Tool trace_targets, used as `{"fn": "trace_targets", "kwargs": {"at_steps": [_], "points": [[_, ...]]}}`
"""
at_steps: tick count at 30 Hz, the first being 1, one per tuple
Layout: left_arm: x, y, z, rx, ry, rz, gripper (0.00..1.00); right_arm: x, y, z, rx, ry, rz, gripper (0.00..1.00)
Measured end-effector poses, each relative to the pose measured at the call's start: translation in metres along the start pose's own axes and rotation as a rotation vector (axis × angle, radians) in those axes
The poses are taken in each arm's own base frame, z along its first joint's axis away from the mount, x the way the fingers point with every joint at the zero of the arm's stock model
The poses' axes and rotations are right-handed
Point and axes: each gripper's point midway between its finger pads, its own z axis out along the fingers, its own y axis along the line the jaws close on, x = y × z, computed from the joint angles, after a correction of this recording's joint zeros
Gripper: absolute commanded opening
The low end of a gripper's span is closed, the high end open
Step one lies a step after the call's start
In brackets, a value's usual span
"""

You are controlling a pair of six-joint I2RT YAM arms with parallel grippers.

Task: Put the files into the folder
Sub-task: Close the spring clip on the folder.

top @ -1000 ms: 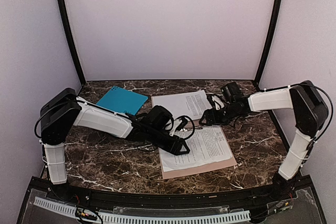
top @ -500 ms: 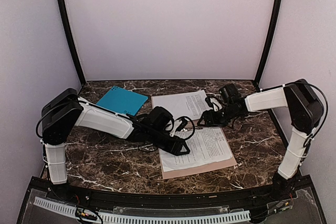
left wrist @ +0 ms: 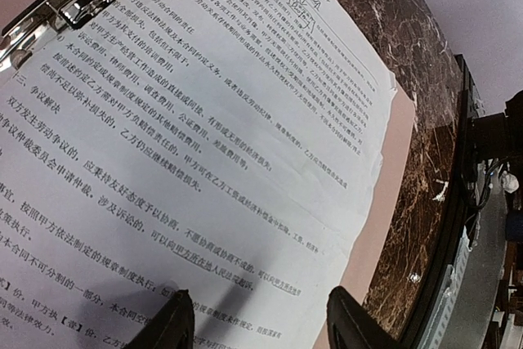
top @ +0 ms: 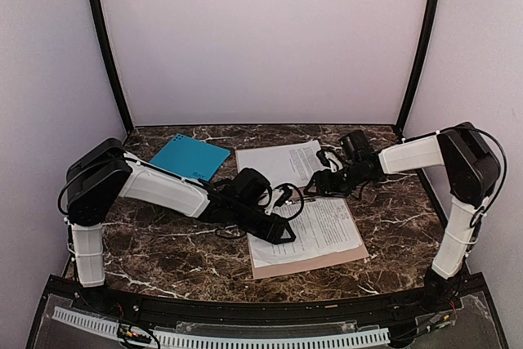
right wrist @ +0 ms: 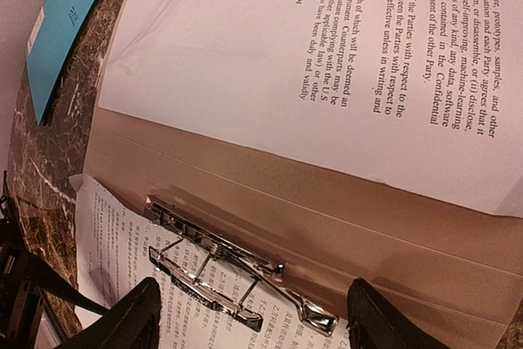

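The right claw [top: 319,185] has shifted slightly left above the folder [top: 327,261].

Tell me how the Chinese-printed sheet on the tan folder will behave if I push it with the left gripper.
Probably floppy: the sheet shows ripples, so it may buckle rather than slide. It looks thin and light, lying on the smooth folder, so a nudge could shift it askew.

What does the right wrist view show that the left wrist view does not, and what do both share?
Only the right wrist view: the teal folder and an English-printed sheet. Only the left wrist view: the table's black front edge. Both: the metal clip, the Chinese-printed sheet and the tan folder.
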Motion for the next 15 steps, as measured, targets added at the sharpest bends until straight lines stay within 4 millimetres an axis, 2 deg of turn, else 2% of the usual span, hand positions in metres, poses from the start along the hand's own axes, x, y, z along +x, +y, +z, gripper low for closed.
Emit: {"fn": "trace_targets", "kwargs": {"at_steps": [15], "points": [[-0.002, 0.005, 0.0, -0.026, -0.011, -0.001, 0.55, -0.003, 0.017, -0.001, -0.052, 0.0, -0.01, 0.74]]}}
